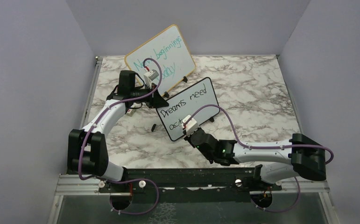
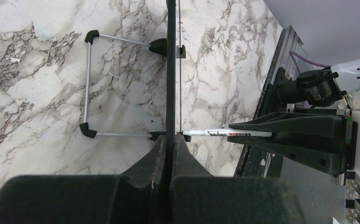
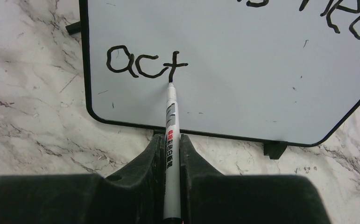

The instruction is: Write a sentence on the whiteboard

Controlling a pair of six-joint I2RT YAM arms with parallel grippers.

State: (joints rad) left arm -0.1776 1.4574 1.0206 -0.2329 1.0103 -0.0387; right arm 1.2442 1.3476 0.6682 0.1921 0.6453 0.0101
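The whiteboard [image 1: 201, 100], small with a black frame, stands tilted in the middle of the table. On it the sentence [image 1: 184, 104] reads "Dreams need" with "act" [image 3: 145, 63] below in black. My left gripper [image 1: 162, 103] is shut on the board's upper left edge. In the left wrist view the whiteboard [image 2: 171, 70] shows edge-on between the left gripper's [image 2: 171, 140] fingers. My right gripper [image 3: 171, 140] is shut on a white marker [image 3: 170, 116]. The marker's tip touches the whiteboard [image 3: 243, 70] at the foot of the "t". The marker [image 2: 224, 133] meets the board's face from the right.
A larger wood-framed board [image 1: 168, 53] with teal handwriting leans at the back, behind the left arm. A small black piece [image 1: 153, 127] lies on the marble table left of the whiteboard. The board's wire stand [image 2: 88, 84] rests on the table behind it.
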